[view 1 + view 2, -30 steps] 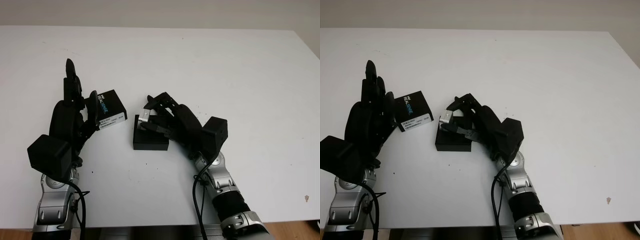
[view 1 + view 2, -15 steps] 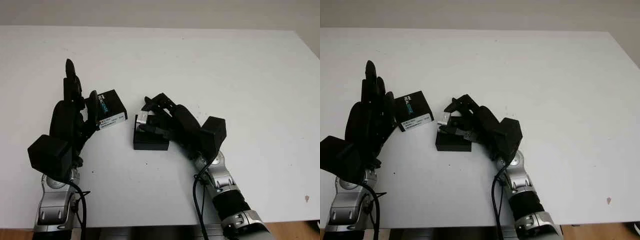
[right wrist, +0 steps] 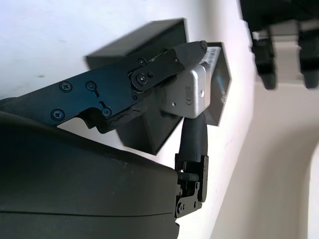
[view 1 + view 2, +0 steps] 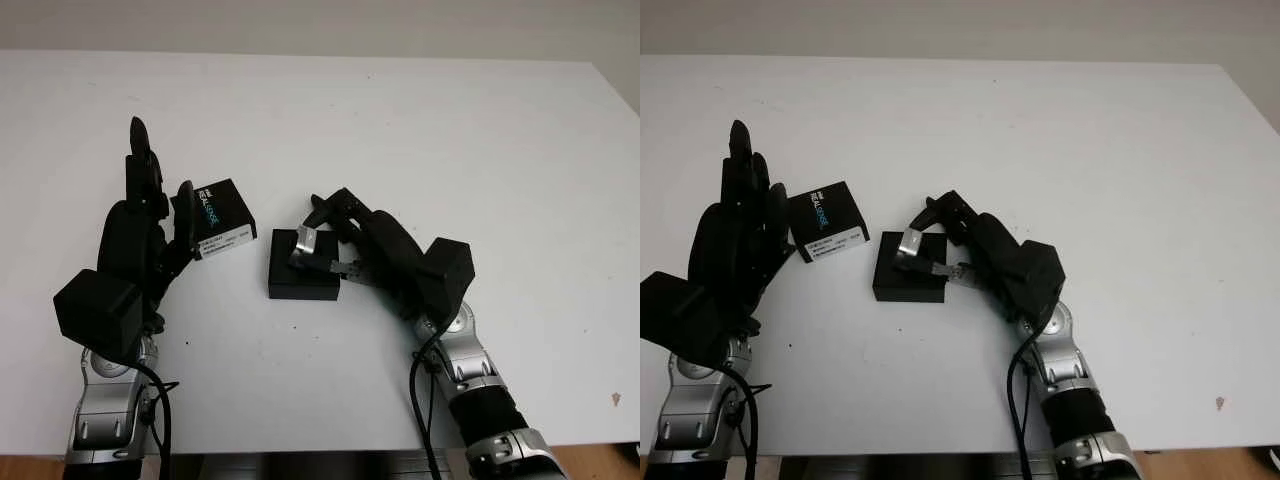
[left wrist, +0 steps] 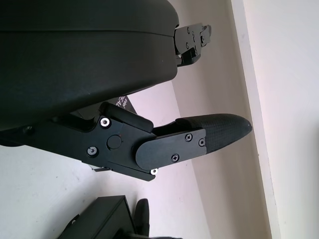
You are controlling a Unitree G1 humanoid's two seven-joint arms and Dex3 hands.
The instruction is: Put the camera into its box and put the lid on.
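The right hand (image 4: 335, 245) pinches the silver camera (image 4: 305, 244) above the black box (image 4: 303, 278); tilted (one end low), it may jam on the rim. The left hand (image 4: 140, 235), open, waits beside the lid (image 4: 222, 217).

Our left hand (image 4: 140, 235) and right hand (image 4: 375, 245) are matte black shells with small screws along the fingers (image 3: 144, 82); behind each, a silver forearm (image 4: 470, 365) trails a black cable (image 4: 425, 400).

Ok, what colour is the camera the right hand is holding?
Silver-grey metal; the camera shows best in the right wrist view, gripped by the right hand.
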